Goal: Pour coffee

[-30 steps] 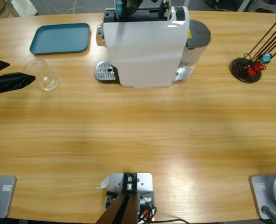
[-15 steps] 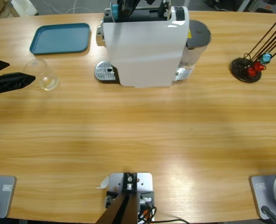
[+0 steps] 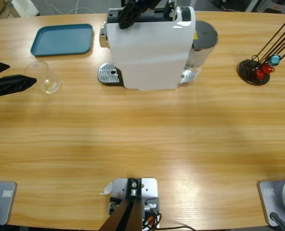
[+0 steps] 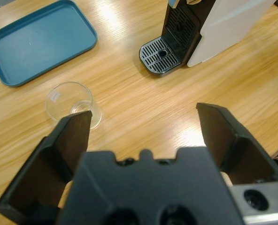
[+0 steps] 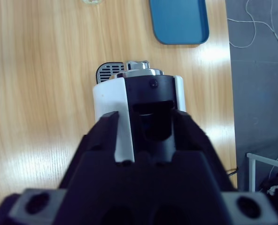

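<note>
Hovering left gripper (image 4: 141,117), jaws wide, empty | glass (image 4: 74,104) near | right unclear

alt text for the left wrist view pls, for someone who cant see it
The left hand, jaws wide open, hovers over a wooden table, with an empty clear glass just beyond its left jaw. Farther off are a blue tray and a white coffee machine with its drip grate.

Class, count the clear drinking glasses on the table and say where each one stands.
1. The clear glass stands on the wood below the blue tray, left of the coffee machine. Others could hide behind the machine.
</note>
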